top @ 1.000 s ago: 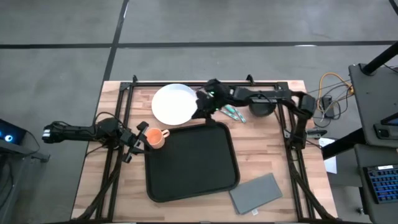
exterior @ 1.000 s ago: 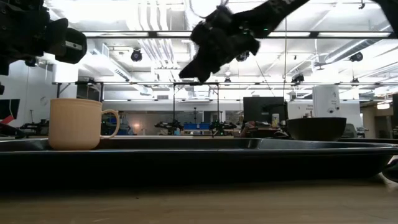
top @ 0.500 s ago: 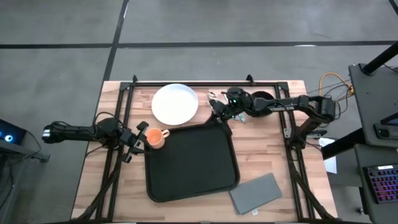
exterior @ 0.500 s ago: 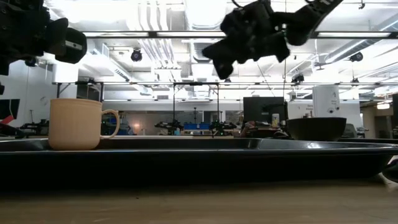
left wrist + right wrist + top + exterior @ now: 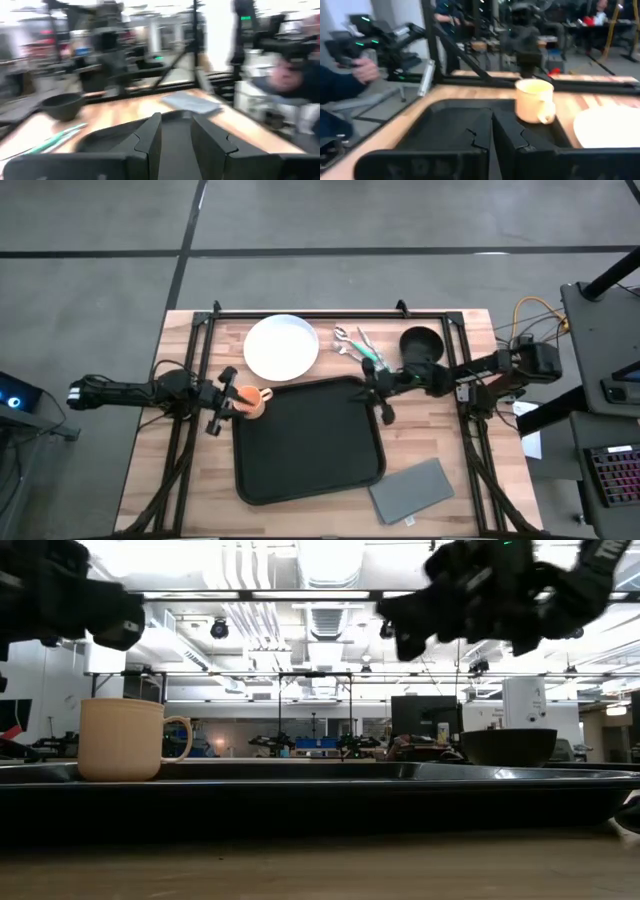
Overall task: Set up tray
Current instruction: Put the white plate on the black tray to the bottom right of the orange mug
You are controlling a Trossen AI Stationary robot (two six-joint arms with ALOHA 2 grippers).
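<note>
Two arms are mine, and both reach in over the wooden table (image 5: 420,435). From above, the black tray (image 5: 305,440) lies flat in the middle of the table, and my orange mug (image 5: 250,400) stands on its far left corner. My left gripper (image 5: 222,400) hangs just above that mug, at the tray's left edge. My right gripper (image 5: 378,392) hangs over the tray's far right corner.

The view from above shows the white plate (image 5: 282,347) behind the tray, the spoons and forks (image 5: 358,345) next to it, and the grey napkin (image 5: 412,490) near the tray's front right corner. The black bowl (image 5: 421,343) sits behind my right arm.

The low view shows something else: the mug (image 5: 122,739) stands upright on the tray's rim line (image 5: 320,776), and both grippers float above it, not touching.

My left wrist camera shows my fingers (image 5: 150,137) a narrow gap apart with nothing between them. My right wrist camera shows my fingers (image 5: 482,127) pressed together, empty, with the mug (image 5: 535,101) across the tray. A person's hand (image 5: 365,68) shows beyond the table.
</note>
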